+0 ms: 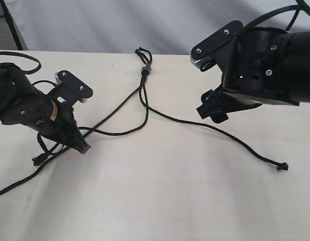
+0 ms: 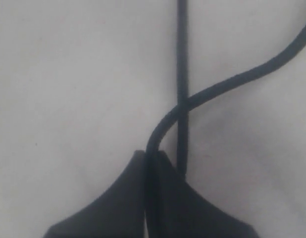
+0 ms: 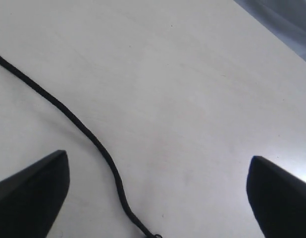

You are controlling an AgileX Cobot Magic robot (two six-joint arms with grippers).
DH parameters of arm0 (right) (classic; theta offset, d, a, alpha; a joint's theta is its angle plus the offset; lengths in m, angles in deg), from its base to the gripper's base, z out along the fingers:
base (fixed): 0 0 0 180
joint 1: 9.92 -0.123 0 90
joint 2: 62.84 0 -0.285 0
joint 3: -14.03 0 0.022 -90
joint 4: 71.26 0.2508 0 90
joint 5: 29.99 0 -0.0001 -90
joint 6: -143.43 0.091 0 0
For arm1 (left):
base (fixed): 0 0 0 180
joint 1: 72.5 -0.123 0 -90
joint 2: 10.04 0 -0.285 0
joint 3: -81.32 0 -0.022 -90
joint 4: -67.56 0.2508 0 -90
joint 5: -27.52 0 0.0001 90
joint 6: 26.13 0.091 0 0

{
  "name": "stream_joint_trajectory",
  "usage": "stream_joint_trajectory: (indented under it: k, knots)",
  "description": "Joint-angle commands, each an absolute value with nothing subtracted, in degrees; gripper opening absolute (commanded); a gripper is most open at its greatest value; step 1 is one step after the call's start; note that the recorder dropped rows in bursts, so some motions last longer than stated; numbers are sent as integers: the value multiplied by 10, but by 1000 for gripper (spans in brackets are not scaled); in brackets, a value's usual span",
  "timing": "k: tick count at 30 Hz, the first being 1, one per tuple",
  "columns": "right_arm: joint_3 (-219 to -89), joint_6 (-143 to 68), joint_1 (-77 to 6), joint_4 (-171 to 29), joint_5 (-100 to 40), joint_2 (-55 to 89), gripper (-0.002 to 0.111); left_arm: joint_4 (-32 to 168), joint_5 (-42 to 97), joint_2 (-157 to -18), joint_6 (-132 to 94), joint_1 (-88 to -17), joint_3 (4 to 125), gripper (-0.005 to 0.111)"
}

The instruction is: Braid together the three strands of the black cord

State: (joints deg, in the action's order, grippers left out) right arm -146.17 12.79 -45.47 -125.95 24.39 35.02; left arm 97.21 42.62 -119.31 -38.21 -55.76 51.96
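Left jaws are closed on one strand (image 2: 232, 79) of the black cord (image 1: 142, 80), down at the bench (image 1: 170, 201). Right jaws stand wide apart and hold nothing, above a second strand (image 3: 83, 130) lying on the bench. The cord's grey band (image 1: 145, 69) lies near the far edge, with the three strands spreading out from it.

A pale, matte table (image 1: 170, 201) fills most of the scene - bare and off-white, faintly scuffed - while a creased grey-white backdrop cloth (image 1: 95, 25) hangs just behind its far edge, with a thin dark pole (image 1: 10, 25) slanting at the far left corner.
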Motion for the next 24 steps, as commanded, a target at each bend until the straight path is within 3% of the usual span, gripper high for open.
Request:
stream_joint_trajectory:
  k: [1,8,17,20,24]
  knots:
    - [-1460,130,-454,-1256,241,347,90,975,373,-1192,-380,-589,500,0]
    - [-1460,130,-454,-1255,230,347,90,969,295,-1192,-403,-591,450,0]
    - [-1460,130,-454,-1251,223,347,90,969,295,-1192,-512,-578,398,0]
    - [-1460,130,-454,-1251,223,347,90,946,321,-1192,-538,-532,389,0]
    - [-1460,131,-454,-1251,222,347,90,876,385,-1191,-531,-406,394,0]
